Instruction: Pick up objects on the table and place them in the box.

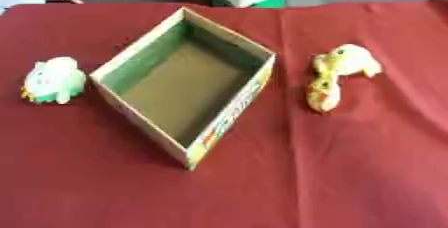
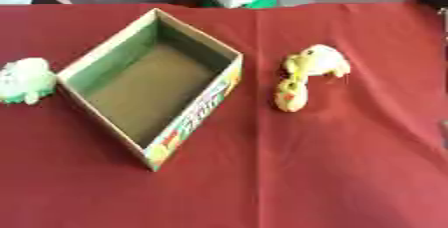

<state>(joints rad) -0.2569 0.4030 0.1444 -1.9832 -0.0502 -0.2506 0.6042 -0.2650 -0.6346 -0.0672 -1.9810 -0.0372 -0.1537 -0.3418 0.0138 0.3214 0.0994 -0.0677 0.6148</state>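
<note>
Left eye view gives us an open box between a green toy and yellow toys; we see no hand, so its state is unknown.

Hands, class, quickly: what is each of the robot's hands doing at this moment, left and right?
Left hand: not in view in either eye view.
Right hand: not in view either.
Nothing is held; the box is empty.

The tablecloth was deep red all over. The box showed brown cardboard inside, green on its inner walls, and a bright print of yellow, red and green outside. The left toy was pale green and white; the right toy yellow with orange.
</note>
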